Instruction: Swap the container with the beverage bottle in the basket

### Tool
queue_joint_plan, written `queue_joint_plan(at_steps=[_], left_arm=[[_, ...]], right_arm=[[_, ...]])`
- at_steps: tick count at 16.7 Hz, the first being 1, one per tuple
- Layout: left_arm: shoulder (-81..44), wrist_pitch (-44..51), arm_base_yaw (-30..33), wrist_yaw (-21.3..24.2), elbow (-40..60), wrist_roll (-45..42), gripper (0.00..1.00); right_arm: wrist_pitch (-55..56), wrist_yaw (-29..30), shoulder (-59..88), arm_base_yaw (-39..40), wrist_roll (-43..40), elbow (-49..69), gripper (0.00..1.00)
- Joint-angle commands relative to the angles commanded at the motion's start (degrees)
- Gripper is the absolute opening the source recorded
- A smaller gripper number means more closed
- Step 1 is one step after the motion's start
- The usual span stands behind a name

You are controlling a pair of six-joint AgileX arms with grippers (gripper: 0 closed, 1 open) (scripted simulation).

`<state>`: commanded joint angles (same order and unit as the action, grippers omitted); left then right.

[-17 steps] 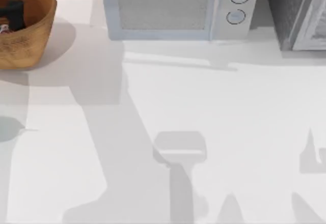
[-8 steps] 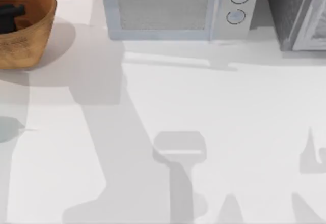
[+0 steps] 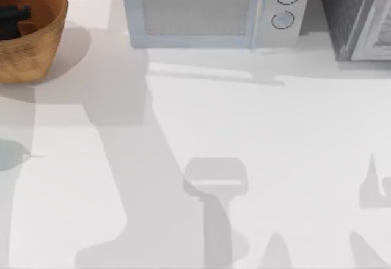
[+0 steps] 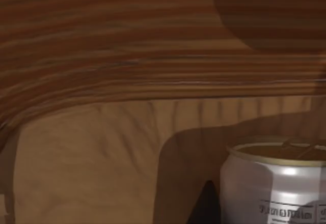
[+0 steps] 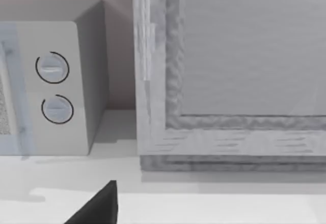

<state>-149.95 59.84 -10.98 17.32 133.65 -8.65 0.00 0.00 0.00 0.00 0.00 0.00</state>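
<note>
The orange-brown woven basket (image 3: 36, 43) stands at the table's far left back corner. My left gripper (image 3: 12, 17) is a dark shape down inside the basket's mouth. In the left wrist view the basket's ribbed inner wall (image 4: 127, 56) is very close. The beverage bottle (image 4: 277, 188) stands upright on the basket floor, with a silvery side, printed text and a dull-gold top rim. A dark part of my left gripper (image 4: 204, 206) sits just beside the bottle. The container is out of view. A dark part of my right gripper (image 5: 99, 206) lies low over the table, facing the back.
A pale microwave (image 3: 211, 12) with two round knobs stands at the back centre, also in the right wrist view as the microwave (image 5: 56, 86). A grey cabinet (image 3: 360, 15) fills the back right corner, close ahead as the cabinet (image 5: 229, 71). Arm shadows fall on the white table (image 3: 275, 128).
Inside the basket the left gripper is about the same size in the top view and still near the left edge. The red-and-white patch seen below it a second ago no longer shows.
</note>
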Motion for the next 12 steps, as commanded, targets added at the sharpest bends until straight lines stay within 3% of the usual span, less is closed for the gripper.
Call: queue_joint_plan(at_steps=[6, 12], left_arm=[[5.7, -1.0, 0.4, -0.5, -3.5, 1.1, 0.00], [28.3, -11.7, 1.6, -4.8, -24.3, 3.9, 0.00]], right_arm=[[0.0, 0.0, 0.0, 0.0, 0.0, 0.0, 1.00], [0.0, 0.0, 0.0, 0.0, 0.0, 0.0, 1.00]])
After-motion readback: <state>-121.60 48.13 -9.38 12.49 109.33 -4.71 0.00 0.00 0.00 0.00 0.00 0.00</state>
